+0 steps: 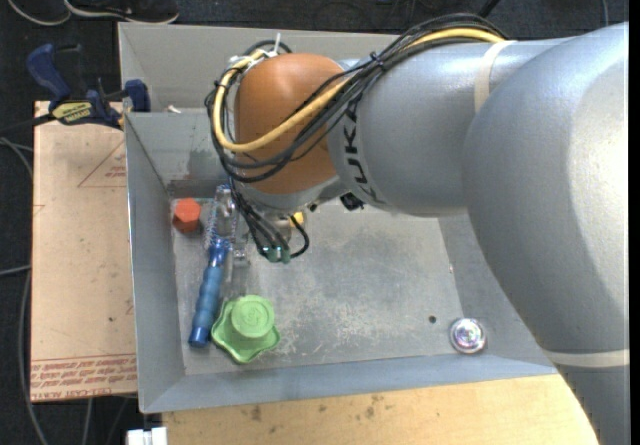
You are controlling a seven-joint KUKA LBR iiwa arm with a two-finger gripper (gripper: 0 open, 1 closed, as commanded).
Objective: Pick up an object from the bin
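The arm (500,123) came in from the right and lay across the upper and right part of the bin (330,383). Its orange cover (285,123) sat over the bin's left half, with yellow and black cables (300,118) looped over it.

Below the cover, the gripper (226,228) hung low near the left wall. Whether it was open or closed could not be told, since the metal parts merged with the grey floor under them.

The gripper stood over the upper end of a blue-handled brush (208,298). The brush lay on the floor along the left wall, its lower end towards the front left corner and its upper end reaching in under the gripper. Whether the gripper touched the brush could not be told.

A small orange block (185,215) lay just left of the gripper, close to the left wall. A green lobed knob (245,328) lay near the front wall, just beside the brush's lower end and perhaps touching it. A small shiny silver disc (467,335) lay well apart from these, near the front right corner, at the edge of the arm.
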